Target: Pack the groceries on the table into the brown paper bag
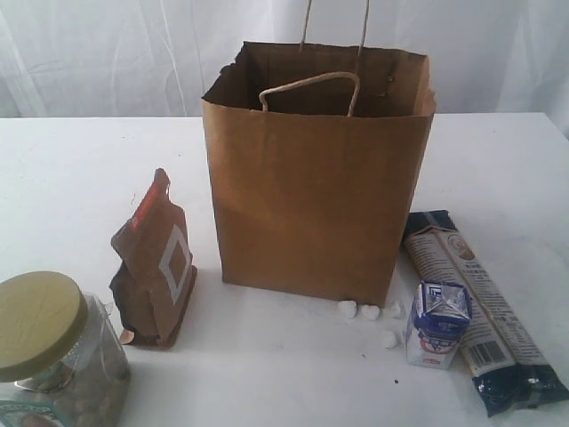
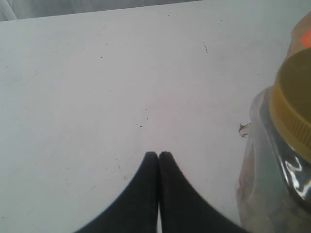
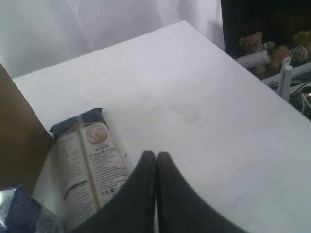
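Note:
The brown paper bag (image 1: 316, 187) stands open and upright at the middle of the white table (image 1: 80, 169). A brown-red pouch (image 1: 156, 262) stands to its left, and a clear jar with an olive-gold lid (image 1: 49, 356) sits at the front left. Right of the bag stand a small blue-white carton (image 1: 437, 323) and a long dark-blue-and-cream packet (image 1: 484, 307) lying flat. My left gripper (image 2: 159, 154) is shut and empty, beside the jar (image 2: 279, 160). My right gripper (image 3: 156, 154) is shut and empty, next to the packet (image 3: 87, 160). Neither gripper shows in the exterior view.
Small white crumbs (image 1: 369, 313) lie at the bag's front right corner. A white curtain (image 1: 107, 53) hangs behind the table. Past the table's far corner in the right wrist view stands a dark shelf with plush toys (image 3: 265, 48).

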You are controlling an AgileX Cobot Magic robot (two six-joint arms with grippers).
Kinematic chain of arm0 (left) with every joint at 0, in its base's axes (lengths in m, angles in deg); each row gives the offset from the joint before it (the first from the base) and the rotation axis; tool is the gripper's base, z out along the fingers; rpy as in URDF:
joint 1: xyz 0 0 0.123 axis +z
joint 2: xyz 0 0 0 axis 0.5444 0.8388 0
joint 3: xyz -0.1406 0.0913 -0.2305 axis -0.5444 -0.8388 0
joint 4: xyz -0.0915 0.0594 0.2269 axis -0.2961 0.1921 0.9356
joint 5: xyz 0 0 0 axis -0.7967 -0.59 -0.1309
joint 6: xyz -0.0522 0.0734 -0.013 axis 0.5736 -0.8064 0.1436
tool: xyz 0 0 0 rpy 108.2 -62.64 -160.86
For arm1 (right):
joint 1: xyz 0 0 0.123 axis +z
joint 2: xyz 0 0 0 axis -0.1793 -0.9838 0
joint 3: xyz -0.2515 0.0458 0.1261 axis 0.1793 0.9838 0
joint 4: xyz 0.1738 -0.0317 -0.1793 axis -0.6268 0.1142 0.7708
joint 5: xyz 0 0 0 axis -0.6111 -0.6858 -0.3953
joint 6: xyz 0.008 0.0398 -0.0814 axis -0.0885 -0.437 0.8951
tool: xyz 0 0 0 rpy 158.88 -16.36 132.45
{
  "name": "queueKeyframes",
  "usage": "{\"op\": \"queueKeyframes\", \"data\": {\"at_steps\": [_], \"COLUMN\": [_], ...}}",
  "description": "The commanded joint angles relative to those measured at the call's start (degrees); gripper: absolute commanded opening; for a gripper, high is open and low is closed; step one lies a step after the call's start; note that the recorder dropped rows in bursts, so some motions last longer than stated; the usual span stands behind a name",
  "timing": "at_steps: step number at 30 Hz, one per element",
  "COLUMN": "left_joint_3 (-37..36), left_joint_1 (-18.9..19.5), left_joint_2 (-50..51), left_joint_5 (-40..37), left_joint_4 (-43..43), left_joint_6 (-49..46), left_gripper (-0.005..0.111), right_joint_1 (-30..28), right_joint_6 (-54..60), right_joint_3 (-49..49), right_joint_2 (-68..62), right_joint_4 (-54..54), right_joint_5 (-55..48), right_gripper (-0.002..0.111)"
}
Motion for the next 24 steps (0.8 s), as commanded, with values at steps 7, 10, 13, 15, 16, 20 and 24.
{"op": "queueKeyframes", "data": {"at_steps": [7, 10, 13, 15, 16, 20, 24], "left_joint_3": [-0.19, -0.19, -0.19, -0.19, -0.19, -0.19, -0.19], "left_joint_1": [0.07, 0.07, 0.07, 0.07, 0.07, 0.07, 0.07], "left_joint_2": [-0.21, -0.21, -0.21, -0.21, -0.21, -0.21, -0.21], "left_joint_5": [-0.02, -0.02, -0.02, -0.02, -0.02, -0.02, -0.02], "left_joint_4": [0.0, 0.0, 0.0, 0.0, 0.0, 0.0, 0.0], "left_joint_6": [0.0, 0.0, 0.0, 0.0, 0.0, 0.0, 0.0], "left_gripper": [0.0, 0.0, 0.0, 0.0, 0.0, 0.0, 0.0], "right_joint_1": [-0.14, -0.14, -0.14, -0.14, -0.14, -0.14, -0.14], "right_joint_6": [20.39, 18.32, 18.32, 18.32, 18.32, 18.32, 18.32], "right_joint_3": [7.1, 7.1, 7.1, 7.1, 7.1, 7.1, 7.1], "right_joint_2": [0.55, 0.55, 0.55, 0.55, 0.55, 0.55, 0.55], "right_joint_4": [-18.2, -17.83, -17.83, -17.83, -17.83, -17.83, -17.83], "right_joint_5": [3.91, 8.76, 9.7, 9.6, 9.6, 9.6, 9.6], "right_gripper": [0.0, 0.0, 0.0, 0.0, 0.0, 0.0, 0.0]}}
